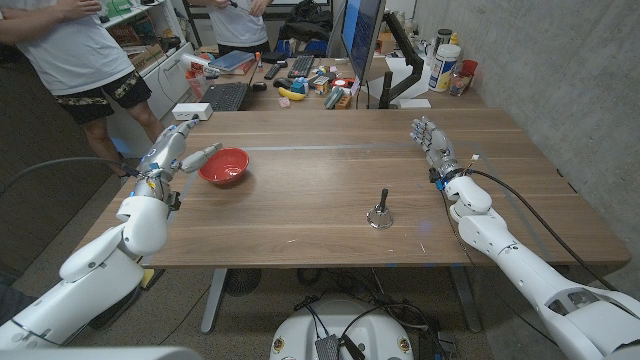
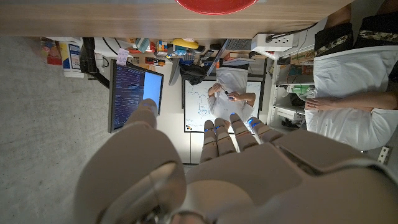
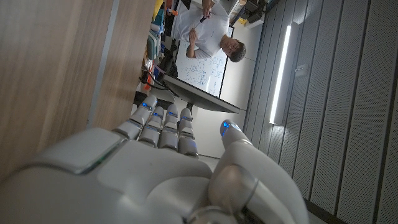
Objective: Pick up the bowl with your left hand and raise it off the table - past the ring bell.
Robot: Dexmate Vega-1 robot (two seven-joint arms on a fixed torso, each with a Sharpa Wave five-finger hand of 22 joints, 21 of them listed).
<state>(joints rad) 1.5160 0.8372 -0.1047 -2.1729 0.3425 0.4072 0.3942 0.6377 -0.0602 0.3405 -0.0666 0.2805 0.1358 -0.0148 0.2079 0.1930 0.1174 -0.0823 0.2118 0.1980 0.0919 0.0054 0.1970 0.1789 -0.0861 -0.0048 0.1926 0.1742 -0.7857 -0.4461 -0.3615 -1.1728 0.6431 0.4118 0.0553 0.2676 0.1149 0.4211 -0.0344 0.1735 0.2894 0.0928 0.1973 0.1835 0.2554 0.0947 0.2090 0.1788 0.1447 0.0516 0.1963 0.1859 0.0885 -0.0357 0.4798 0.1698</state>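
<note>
A red bowl (image 1: 224, 166) sits on the left part of the wooden table (image 1: 330, 205); its rim also shows in the left wrist view (image 2: 215, 6). My left hand (image 1: 178, 148) hovers just left of the bowl, fingers apart, thumb reaching toward the rim, holding nothing. From its wrist camera the left hand (image 2: 224, 162) shows from behind with fingers extended. A small metal ring bell (image 1: 380, 214) stands right of the table's centre. My right hand (image 1: 433, 141) is at the right side of the table, fingers straight and empty; the right hand (image 3: 161, 155) shows the same in its wrist view.
Behind the table's far edge stands a cluttered desk with a keyboard (image 1: 225, 96), a monitor (image 1: 362, 40) and bottles (image 1: 446, 66). Two people (image 1: 70, 50) stand at the back left. A cable (image 1: 520, 200) runs along my right arm.
</note>
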